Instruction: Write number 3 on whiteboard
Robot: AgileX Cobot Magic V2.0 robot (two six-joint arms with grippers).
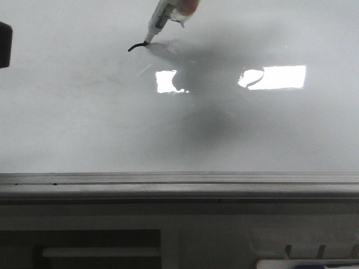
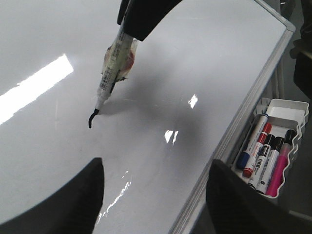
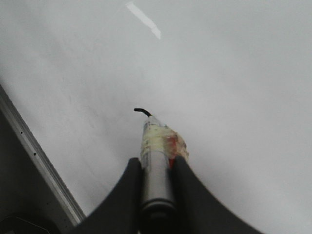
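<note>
The whiteboard [image 1: 84, 112] is glossy pale grey and fills the front view, with a grey metal ledge [image 1: 179, 185] along its lower edge. My right gripper [image 3: 157, 163] is shut on a taped marker [image 3: 157, 146] whose tip touches the board. The marker also shows in the front view [image 1: 162, 17] and in the left wrist view [image 2: 113, 73]. A short curved black stroke [image 1: 136, 46] runs from the tip; it also shows in the left wrist view [image 2: 92, 117] and in the right wrist view [image 3: 142, 111]. No full number 3 shows. My left gripper [image 2: 155, 195] is open and empty above the board.
A white tray [image 2: 292, 109] beside the board's edge holds several markers [image 2: 263, 156]. Bright rectangular light reflections [image 1: 277, 77] lie on the board. A dark object [image 1: 4, 45] sits at the left edge of the front view.
</note>
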